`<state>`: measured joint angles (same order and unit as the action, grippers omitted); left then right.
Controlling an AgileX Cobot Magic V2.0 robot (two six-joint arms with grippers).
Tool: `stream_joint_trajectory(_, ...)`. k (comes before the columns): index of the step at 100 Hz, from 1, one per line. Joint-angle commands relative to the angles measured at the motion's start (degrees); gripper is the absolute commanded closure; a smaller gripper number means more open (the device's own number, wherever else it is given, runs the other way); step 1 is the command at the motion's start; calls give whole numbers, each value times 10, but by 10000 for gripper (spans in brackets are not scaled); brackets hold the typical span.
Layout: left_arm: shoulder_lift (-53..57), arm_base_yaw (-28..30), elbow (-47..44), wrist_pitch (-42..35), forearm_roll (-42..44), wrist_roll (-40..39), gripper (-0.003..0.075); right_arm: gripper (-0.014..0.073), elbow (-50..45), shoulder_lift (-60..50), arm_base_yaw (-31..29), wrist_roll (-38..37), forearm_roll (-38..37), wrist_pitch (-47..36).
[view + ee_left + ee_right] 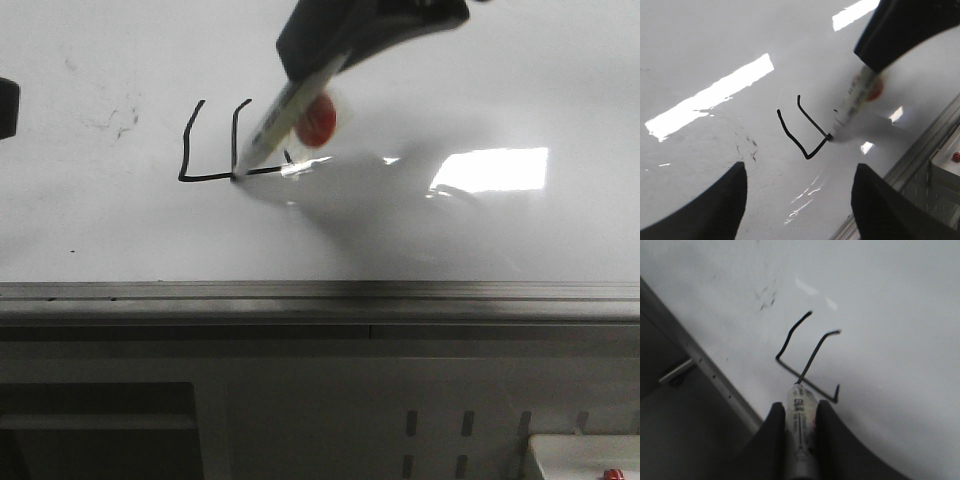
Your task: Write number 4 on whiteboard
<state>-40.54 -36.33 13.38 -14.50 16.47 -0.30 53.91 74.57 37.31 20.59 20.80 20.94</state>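
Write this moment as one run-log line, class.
right gripper: shut on marker | tip: on whiteboard, at horizontal stroke | number 4: second vertical stroke underway | left gripper: open, holds nothing

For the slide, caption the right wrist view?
Right gripper presses marker to whiteboard, drawing the number 4.

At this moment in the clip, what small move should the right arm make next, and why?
Probably keep drawing the marker down toward the rail. The right gripper is shut on it, tip on the whiteboard. The number 4 has its L stroke, but the vertical only just meets the horizontal bar and needs a tail below it.
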Motion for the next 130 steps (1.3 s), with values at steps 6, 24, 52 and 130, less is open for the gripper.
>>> stream_joint_trajectory(6,2,-3,15,-39,17,-6,300,658,-12,-9,20,8,-5,-9)
stream_joint_trajectory(24,-52,-68,16,-53,59,-10,302,658,12,-9,70,8,0,-14)
stream_joint_trajectory(52,-150,-100,41,-96,56,-10,332,658,57,-9,117,8,1,19)
stream_joint_trajectory(130,-155,-90,48,-66,-230,-10,741,-58,75,-18,115,9,-32,-72)
